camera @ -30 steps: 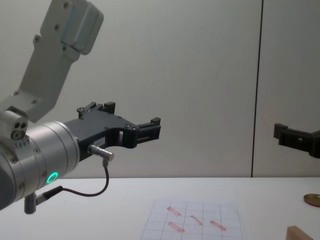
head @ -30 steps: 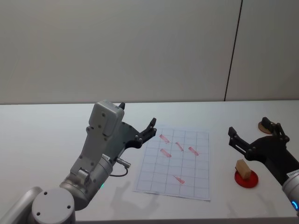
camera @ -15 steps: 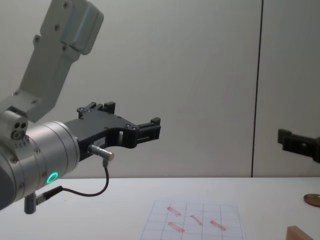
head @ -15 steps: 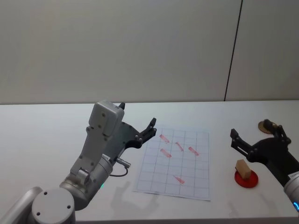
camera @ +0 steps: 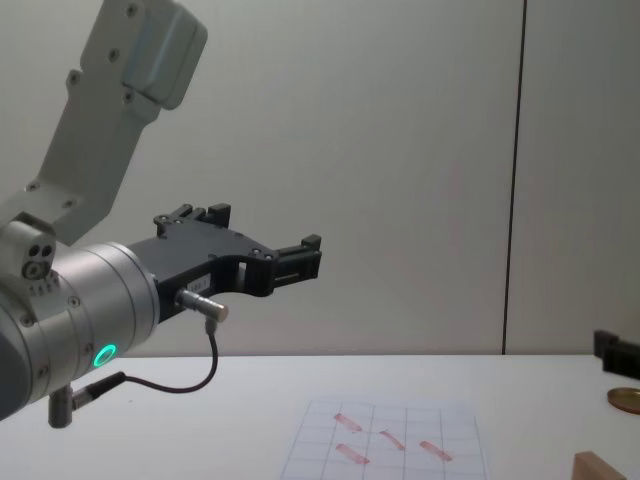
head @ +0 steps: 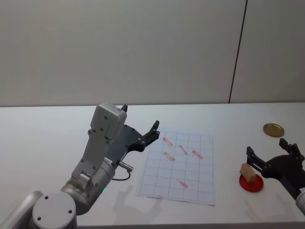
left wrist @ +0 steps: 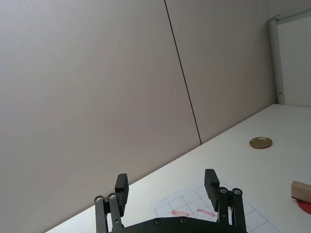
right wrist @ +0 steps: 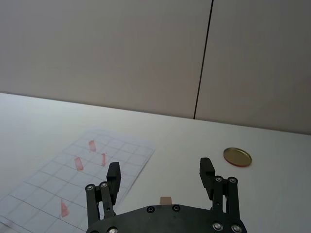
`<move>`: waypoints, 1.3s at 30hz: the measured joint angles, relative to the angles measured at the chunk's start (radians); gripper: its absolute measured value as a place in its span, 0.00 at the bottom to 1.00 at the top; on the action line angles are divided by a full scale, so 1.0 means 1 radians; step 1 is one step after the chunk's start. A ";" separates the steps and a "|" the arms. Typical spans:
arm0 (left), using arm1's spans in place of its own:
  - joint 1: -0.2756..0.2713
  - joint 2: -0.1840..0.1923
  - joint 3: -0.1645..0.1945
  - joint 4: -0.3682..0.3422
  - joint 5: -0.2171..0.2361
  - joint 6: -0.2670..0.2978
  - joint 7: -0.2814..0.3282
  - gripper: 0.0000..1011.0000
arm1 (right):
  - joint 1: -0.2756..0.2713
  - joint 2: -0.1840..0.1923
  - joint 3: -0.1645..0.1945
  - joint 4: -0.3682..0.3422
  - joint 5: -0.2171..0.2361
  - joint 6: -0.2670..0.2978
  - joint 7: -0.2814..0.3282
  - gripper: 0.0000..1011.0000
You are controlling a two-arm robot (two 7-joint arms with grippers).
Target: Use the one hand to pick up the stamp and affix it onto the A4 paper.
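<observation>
Stamp on red pad; right gripper near, jaws spread.

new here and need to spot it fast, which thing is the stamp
On the white table, right of the gridded A4 paper, the open right gripper hovers by a red round pad; the left gripper hangs raised by the paper's left edge. The stamp is the small tan wooden block on that pad. Unlike the flat golden disc farther back, it is boxy.

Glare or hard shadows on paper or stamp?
Head view: A4 paper evenly lit, no glare; soft shadow beside its near-left corner. Right wrist view: stamp evenly lit ahead of the open right gripper. Left wrist view: parked left gripper dark mostly against the table.
</observation>
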 joint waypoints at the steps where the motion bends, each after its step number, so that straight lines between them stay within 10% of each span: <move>1: 0.000 0.000 0.000 0.000 0.000 0.000 0.000 0.98 | 0.003 -0.001 0.000 0.006 -0.002 0.000 -0.001 0.99; 39: 0.000 0.000 0.000 0.000 0.000 0.000 0.000 0.98 | 0.175 -0.103 -0.023 0.310 -0.084 0.072 -0.022 0.99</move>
